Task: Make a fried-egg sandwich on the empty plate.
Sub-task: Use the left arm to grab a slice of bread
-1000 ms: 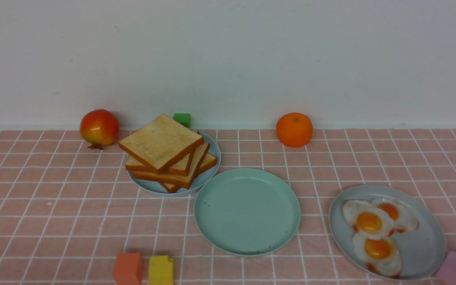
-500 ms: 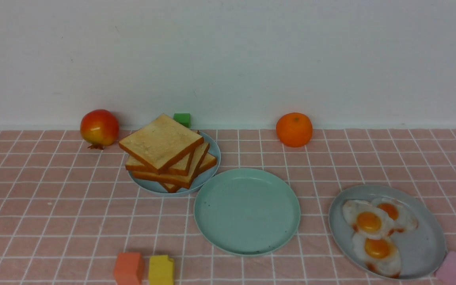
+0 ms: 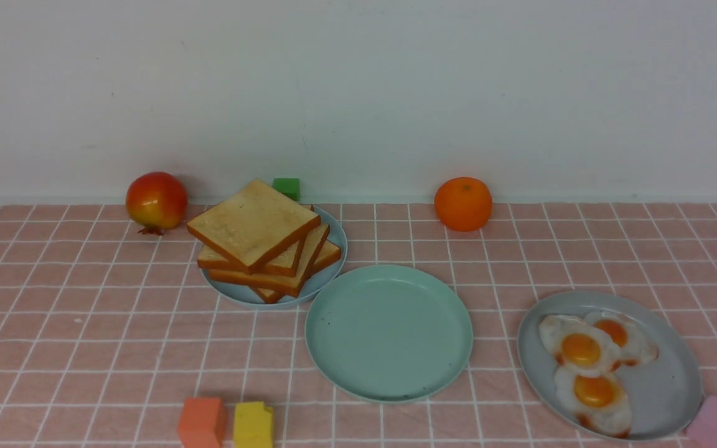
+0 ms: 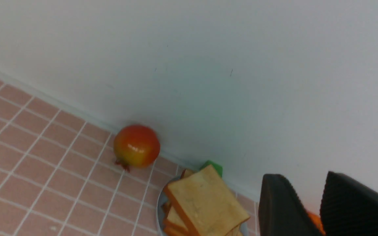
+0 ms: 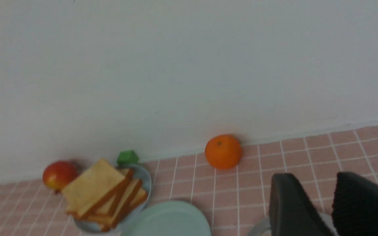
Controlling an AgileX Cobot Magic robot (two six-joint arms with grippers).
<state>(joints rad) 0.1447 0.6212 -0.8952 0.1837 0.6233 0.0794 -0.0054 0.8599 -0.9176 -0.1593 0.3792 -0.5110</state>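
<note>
Pincers are shown only in the wrist views. The left pincer (image 4: 304,186) and the right pincer (image 5: 310,183) are each held with jaws slightly parted and nothing between them. Neither arm is seen in the front view, so both are judged to be drawn back and raised clear of the surface (image 3: 84,323), aimed toward the far wall.

No change is found on the surface over the last second: every item lies where it lay, but both pincers have been raised. The task is therefore judged not yet begun, with a first slice still to be fetched.

Nearest, an orange block (image 3: 201,422) and a yellow block (image 3: 253,424) are set side by side, and a pink block (image 3: 714,423) is placed just beside the grey plate (image 3: 670,386) on the right. Three eggs (image 3: 582,351) are overlapped on that plate. At centre the green plate (image 3: 388,336) is left bare. Behind it to the left, rims apparently touching, the toast (image 3: 259,236) is piled on the blue plate (image 3: 327,277). Farthest, by the wall, a pomegranate (image 3: 156,200), a green block (image 3: 286,186) and an orange (image 3: 463,203) are lined up.
</note>
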